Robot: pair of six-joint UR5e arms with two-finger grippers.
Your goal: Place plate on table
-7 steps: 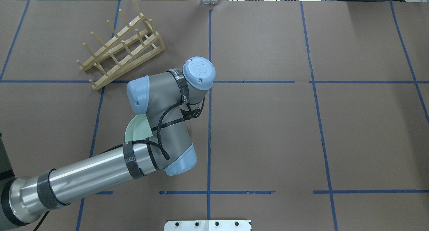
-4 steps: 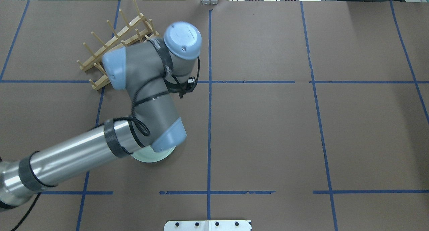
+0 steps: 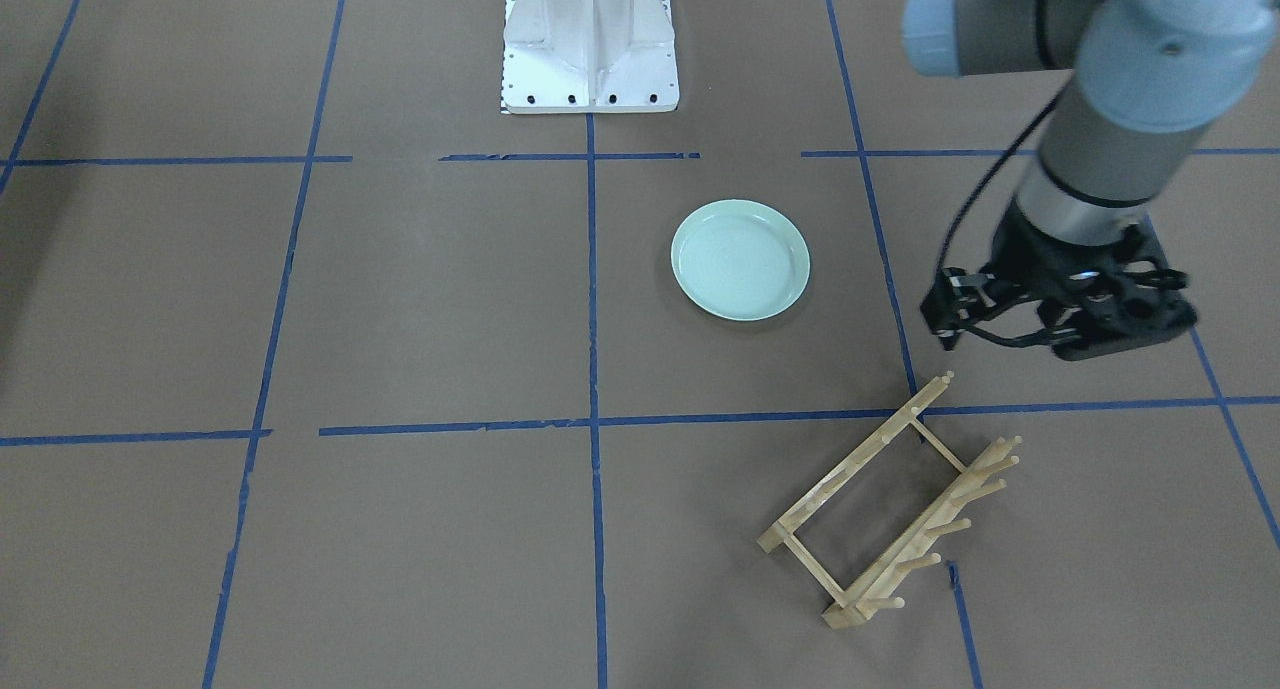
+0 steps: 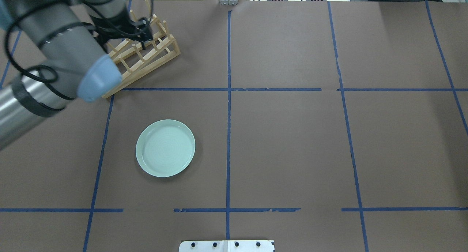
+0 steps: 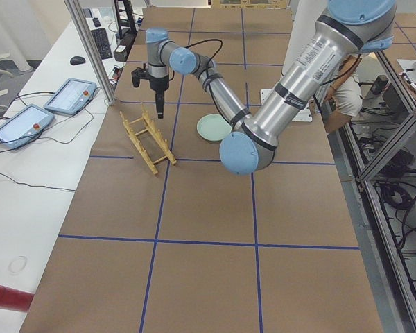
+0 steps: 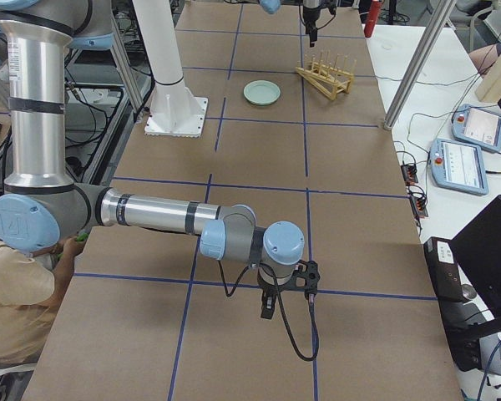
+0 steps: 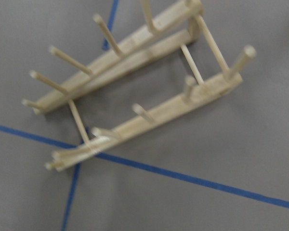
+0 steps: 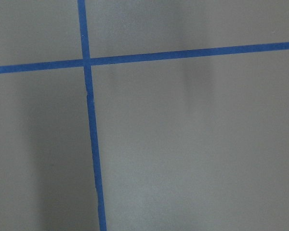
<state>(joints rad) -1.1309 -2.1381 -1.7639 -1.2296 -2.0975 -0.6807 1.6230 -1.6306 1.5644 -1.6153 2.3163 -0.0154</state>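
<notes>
lying flat and rim-up on the bench [image 4: 292,142], the plate [image 4: 165,148] sits on the robot's side of the wooden rack [image 4: 153,54], well apart from it and touching nothing else. the left end effector [image 5: 159,109] hangs above the rack with its fingers pointing straight down, and its wrist camera looks onto the rack's pegs and rails. from that end effector the plate lies back toward the robot's base and off to one side of the rack, clear of the arm. being round, the plate has no long axis to line up with.

the left arm is by far the nearer one. the right end effector [image 6: 267,307] hovers low over bare bench, far from the rack, at the opposite end. the left arm's forearm reaches out from the base and its wrist is turned down over the rack. the left end effector carries nothing, and its jaws stand wide apart. the same goes for the right one.

with the plate resting free on the bench, the placing looks finished, and any coming move is probably a plain retreat away from the rack.
</notes>
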